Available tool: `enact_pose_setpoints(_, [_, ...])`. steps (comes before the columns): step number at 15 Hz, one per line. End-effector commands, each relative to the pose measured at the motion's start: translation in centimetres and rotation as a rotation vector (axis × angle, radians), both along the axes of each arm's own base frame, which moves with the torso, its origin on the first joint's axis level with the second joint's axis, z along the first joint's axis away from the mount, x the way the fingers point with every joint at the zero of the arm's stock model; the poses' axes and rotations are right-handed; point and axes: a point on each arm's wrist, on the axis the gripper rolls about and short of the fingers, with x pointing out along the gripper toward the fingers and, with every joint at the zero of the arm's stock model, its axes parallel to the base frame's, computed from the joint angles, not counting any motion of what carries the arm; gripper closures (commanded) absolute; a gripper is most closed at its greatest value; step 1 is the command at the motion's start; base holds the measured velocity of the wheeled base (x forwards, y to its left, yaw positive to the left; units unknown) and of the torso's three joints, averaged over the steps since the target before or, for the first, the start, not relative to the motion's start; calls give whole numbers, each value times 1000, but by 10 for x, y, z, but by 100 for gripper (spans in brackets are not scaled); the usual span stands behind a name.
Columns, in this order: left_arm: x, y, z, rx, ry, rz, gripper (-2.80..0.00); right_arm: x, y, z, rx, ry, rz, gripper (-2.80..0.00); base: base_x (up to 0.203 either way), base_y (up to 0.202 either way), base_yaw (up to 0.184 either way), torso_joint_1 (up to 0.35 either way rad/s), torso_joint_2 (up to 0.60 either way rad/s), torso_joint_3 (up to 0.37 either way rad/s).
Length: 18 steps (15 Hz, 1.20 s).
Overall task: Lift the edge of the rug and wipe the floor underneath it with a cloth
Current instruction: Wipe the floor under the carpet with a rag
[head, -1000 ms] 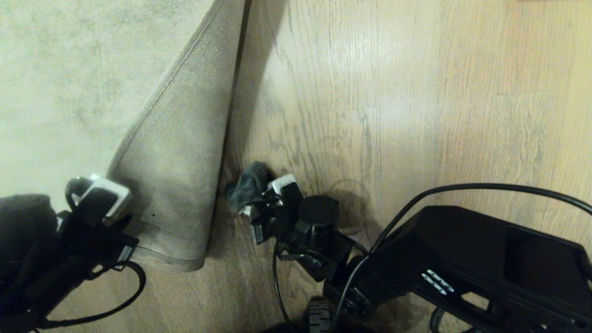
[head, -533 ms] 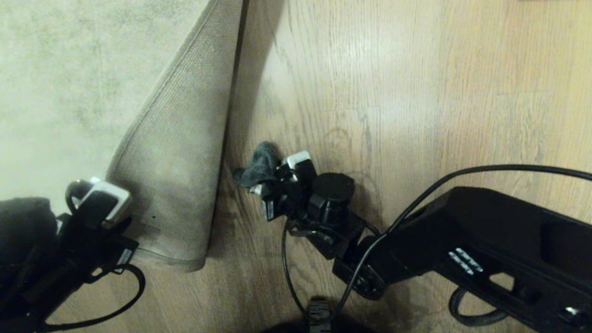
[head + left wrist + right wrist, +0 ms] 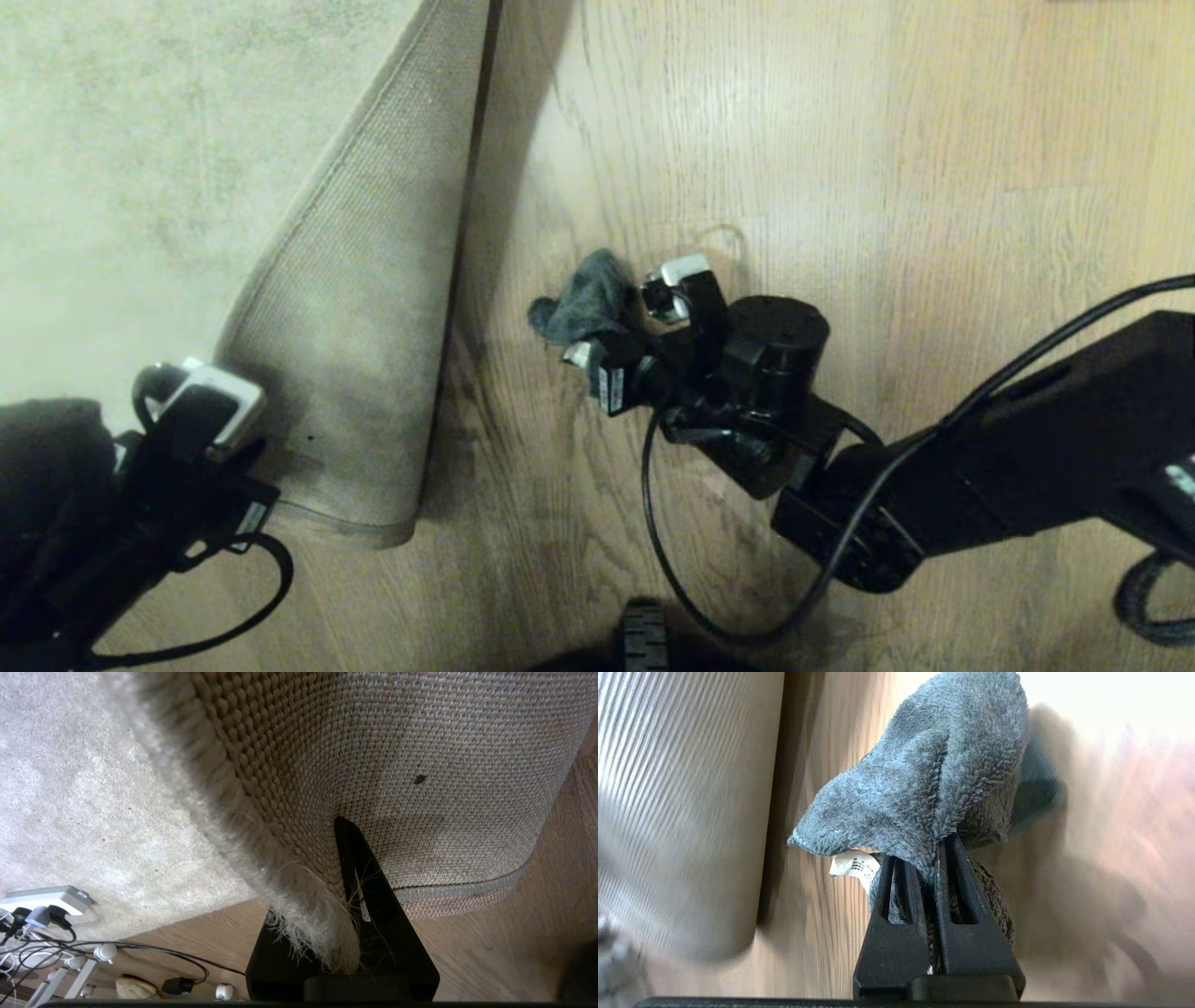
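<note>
I see the floor (image 3: pixel 840 168) taking up most of my head view, bare wood planks running wide and open to the right of the rug. The rug edge (image 3: pixel 373 308) is folded back over the pile, its woven backing up, leaving a strip of uncovered floor along the fold. My left gripper (image 3: pixel 348 891), low at the left, has its jaws clamped on that rug edge near the corner, holding it up. My right gripper (image 3: pixel 621 322) has its jaws pinched shut on the cloth (image 3: pixel 583 303), which hangs above the planks a little way right of the fold. Since a second ago the right arm has carried the cloth farther out and rightward, away from the fold; the left arm has kept still.
</note>
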Motion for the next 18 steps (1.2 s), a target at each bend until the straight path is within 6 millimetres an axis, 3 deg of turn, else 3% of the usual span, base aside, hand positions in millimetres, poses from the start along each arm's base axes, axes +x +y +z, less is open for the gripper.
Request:
enact_pose_setpoints(1, [0, 0, 1, 3, -5, 0, 0, -29, -27, 13, -8, 7, 7, 0, 0, 0, 0, 0, 0, 0])
enact_pose_setpoints(4, [0, 0, 1, 2, -7, 0, 0, -63, -36, -8, -83, 73, 64, 0, 0, 0, 0, 0, 0, 0])
enact_pose_setpoints(7, [0, 0, 2, 2, -10, -1, 0, -78, -18, -35, -152, 126, 135, 0, 0, 0, 0, 0, 0, 0])
enact_pose_setpoints(13, [0, -1, 0, 3, -5, -2, 0, -60, 35, -93, -209, 198, 176, 0, 0, 0, 0, 0, 0, 0])
enact_pose_setpoints(18, [0, -1, 0, 3, 0, -4, 0, -46, 71, -111, -157, 197, 193, 0, 0, 0, 0, 0, 0, 0])
